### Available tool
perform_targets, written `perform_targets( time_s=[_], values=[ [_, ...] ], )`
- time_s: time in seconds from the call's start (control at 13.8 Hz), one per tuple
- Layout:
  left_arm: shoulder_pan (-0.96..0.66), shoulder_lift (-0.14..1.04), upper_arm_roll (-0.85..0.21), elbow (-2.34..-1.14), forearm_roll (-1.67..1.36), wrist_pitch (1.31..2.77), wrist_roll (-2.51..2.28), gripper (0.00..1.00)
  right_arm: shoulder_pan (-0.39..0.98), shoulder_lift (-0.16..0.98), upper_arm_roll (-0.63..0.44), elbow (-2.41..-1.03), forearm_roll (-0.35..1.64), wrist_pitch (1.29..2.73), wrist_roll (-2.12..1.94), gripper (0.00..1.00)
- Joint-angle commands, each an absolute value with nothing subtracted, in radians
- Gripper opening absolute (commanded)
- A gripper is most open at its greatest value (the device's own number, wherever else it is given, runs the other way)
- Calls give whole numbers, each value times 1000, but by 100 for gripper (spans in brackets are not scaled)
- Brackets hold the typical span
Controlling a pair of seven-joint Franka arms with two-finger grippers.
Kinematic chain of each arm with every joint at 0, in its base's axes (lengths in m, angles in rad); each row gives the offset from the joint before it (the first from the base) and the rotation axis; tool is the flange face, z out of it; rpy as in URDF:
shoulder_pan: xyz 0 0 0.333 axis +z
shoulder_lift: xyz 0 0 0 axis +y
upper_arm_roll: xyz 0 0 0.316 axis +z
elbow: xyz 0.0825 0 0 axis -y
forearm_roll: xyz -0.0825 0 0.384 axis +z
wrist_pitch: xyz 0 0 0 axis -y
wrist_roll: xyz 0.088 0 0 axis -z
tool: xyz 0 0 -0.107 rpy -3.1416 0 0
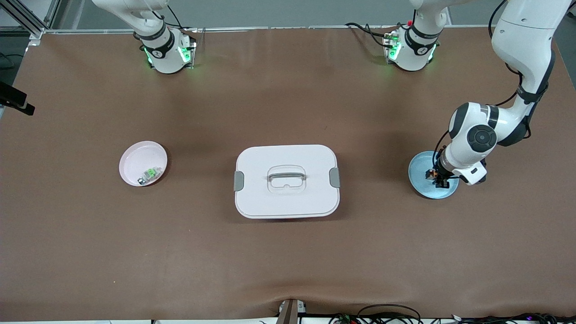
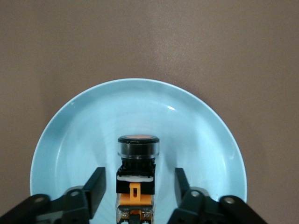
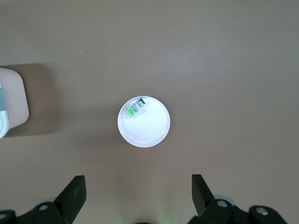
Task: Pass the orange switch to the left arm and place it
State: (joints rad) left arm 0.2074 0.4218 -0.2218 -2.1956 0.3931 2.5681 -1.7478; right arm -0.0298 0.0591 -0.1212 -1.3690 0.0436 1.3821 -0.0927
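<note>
Brown tabletop aside, your left gripper point(image 2: 136, 186) stands apart-fingered around the tiny black orange-faced switch point(image 2: 137, 161) in the pale blue round plate point(image 2: 70, 140), your right gripper point(image 3: 138, 193) waits wide; an off-centre squeeze could tip it.

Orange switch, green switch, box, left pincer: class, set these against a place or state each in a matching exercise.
Things:
1. orange switch
2. green switch
3. box
4. left pincer

Places or states:
A. lies in the pink plate
B. stands mid-table between the two plates
C. lies in the blue plate
D. open, one finger on either side of a switch

The right pincer waits open, high over the pink plate.

Pairs: 1-C, 2-A, 3-B, 4-D
</note>
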Motion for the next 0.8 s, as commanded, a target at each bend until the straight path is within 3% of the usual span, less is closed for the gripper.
perform_targets(
  time_s=[0.0, 0.29, 0.36, 0.51, 0.72],
  values=[
    [215, 411, -229, -2192, 422, 2579, -1772, 100, -92, 38, -114, -1391, 90, 1374, -91, 100],
    [203, 407, -230, -2169, 422, 2568, -1833, 100, -265, 58, -112, -1396, 353, 1285, -132, 100],
    [202, 407, -230, -2160, 422, 2565, -1835, 100, -249, 54, -100, -1393, 289, 1314, -167, 100],
    [199, 410, -230, -2157, 420, 2565, -1838, 100, -46, 35, -11, -1396, -169, 1445, -158, 100],
    [199, 413, -232, -2155, 420, 2565, -1850, 100, -82, 38, -15, -1394, -88, 1440, -137, 100]
  ],
)
